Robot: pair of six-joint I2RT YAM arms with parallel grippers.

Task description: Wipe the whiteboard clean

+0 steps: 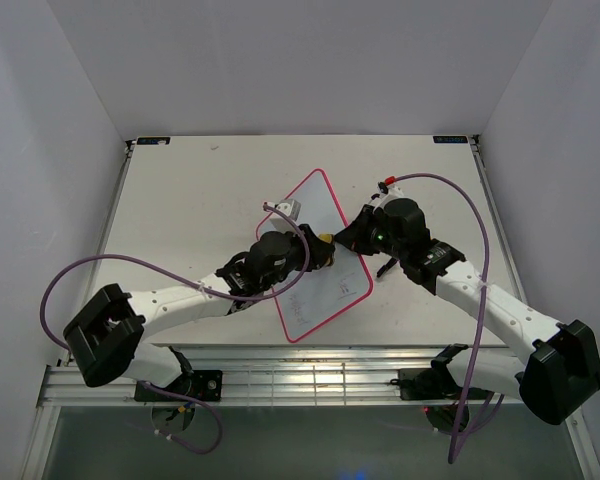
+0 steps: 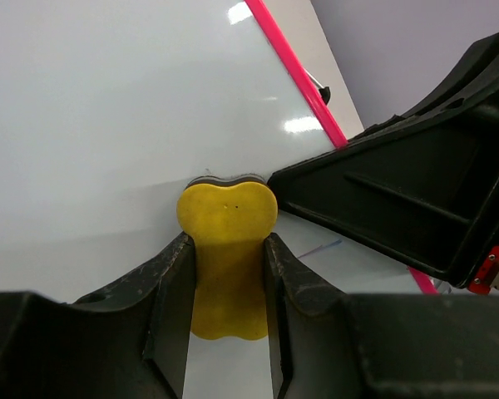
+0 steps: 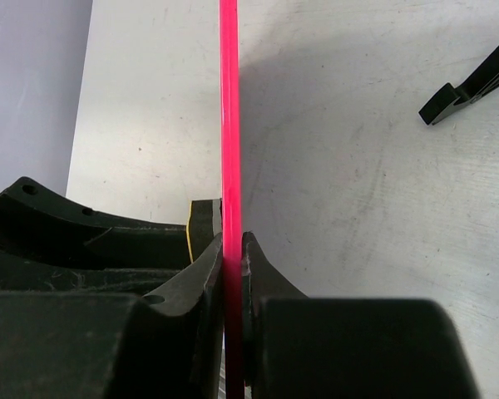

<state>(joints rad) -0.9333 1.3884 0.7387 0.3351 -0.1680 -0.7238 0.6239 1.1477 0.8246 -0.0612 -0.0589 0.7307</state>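
Two arms are bolted at the near edge of the table (image 1: 180,200), one each side, and each trails one purple cable: the left cable (image 1: 80,275) loops out past the table's left side, the right cable (image 1: 460,200) arcs over its arm. Both arms reach inward and meet over the middle.

There is one whiteboard (image 1: 325,300), white with a thin pink frame, set diagonally at the table's centre with one corner toward the near edge and one toward the far side. It is tipped up. A little faint writing (image 1: 305,300) shows on its nearer half.

There is one eraser (image 2: 227,220), yellow and peanut-shaped. The left gripper (image 2: 229,241) has its two fingers clamped narrowly on the eraser's waist, and the eraser's far end is pressed against the glossy white face of the board (image 2: 108,125). From overhead, the left gripper (image 1: 318,252) sits over the board's centre, with a speck of yellow (image 1: 326,240) at its tip.

The right gripper (image 1: 355,235) comes in from the board's right-hand edge. In its own camera the right gripper (image 3: 231,241) is pinched nearly closed on the pink frame (image 3: 229,100), which runs away edge-on between the fingers. The two grippers are just beside each other.

Further along the frame, one small black foot (image 2: 323,93) sticks out. Beyond that is bare table (image 3: 358,166).
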